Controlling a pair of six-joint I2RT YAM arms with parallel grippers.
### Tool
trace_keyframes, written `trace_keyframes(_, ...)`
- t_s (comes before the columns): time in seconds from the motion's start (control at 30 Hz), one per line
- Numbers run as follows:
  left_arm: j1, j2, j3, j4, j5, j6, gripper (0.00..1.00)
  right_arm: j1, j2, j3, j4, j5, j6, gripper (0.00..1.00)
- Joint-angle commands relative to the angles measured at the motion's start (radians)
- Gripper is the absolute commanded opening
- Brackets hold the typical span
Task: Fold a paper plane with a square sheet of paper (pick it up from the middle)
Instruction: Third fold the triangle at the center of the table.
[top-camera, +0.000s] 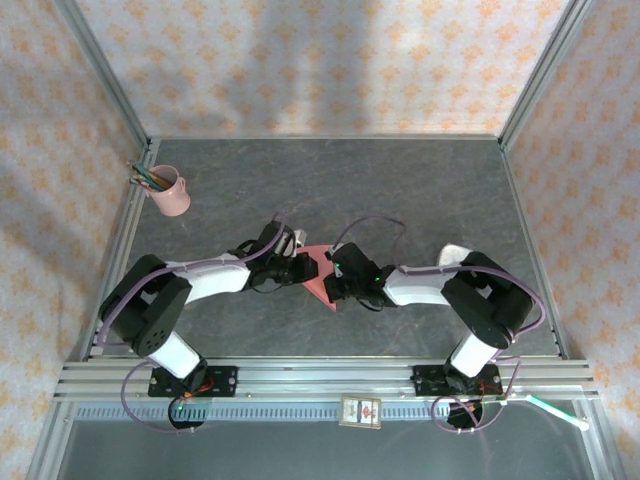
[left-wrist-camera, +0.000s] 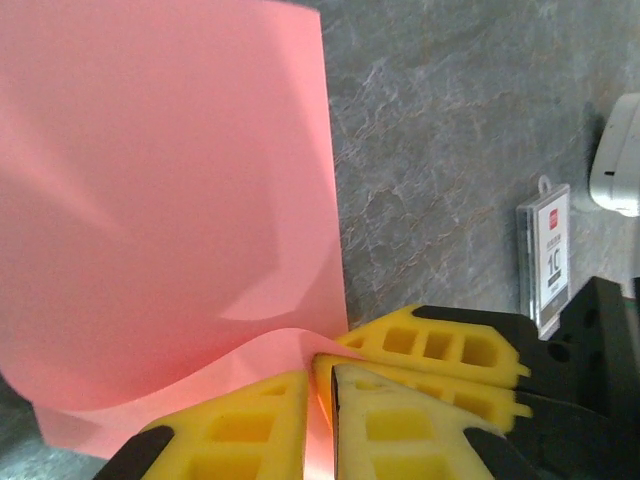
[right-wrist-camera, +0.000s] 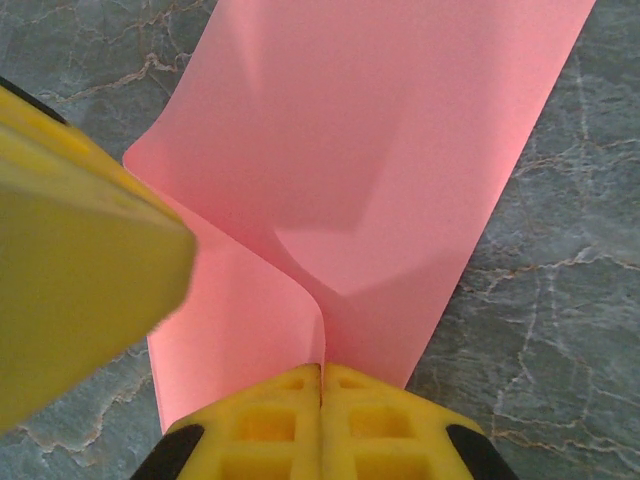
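The left gripper (left-wrist-camera: 320, 378), with yellow ribbed fingers, is slightly open and empty above a thin salmon-pink square sheet of paper (left-wrist-camera: 170, 200), which spreads away ahead of them over the dark grey marbled table top (left-wrist-camera: 450, 150). Just beside it on the right, the right gripper (right-wrist-camera: 322, 372) is pinched tight on a raised fold of the same sheet, the rest reaching out beyond its fingertips
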Motion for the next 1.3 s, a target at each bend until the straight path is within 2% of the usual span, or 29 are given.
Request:
trace_keyframes(0.0,-0.008,0.039,0.03,0.03,0.016,-0.004,0.17,-0.005,0.011,-0.034,-0.07,0.035,0.011,0.05)
trace_keyframes(0.33,-0.009,0.08,0.007,-0.003,-0.01,0.034,0.17,-0.005,0.014,-0.035,-0.07,0.034,0.011,0.05)
trace_keyframes(0.6,-0.008,0.046,-0.033,-0.012,-0.014,0.032,0.17,-0.005,0.022,-0.039,-0.072,0.033,0.013,0.05)
trace_keyframes(0.83,-0.008,-0.007,0.002,-0.012,-0.002,0.013,0.19,-0.005,0.022,-0.035,-0.073,0.035,0.013,0.05)
trace_keyframes(1.27,-0.011,0.138,0.077,-0.013,-0.006,0.051,0.23,-0.005,0.017,-0.038,-0.072,0.039,0.02,0.05)
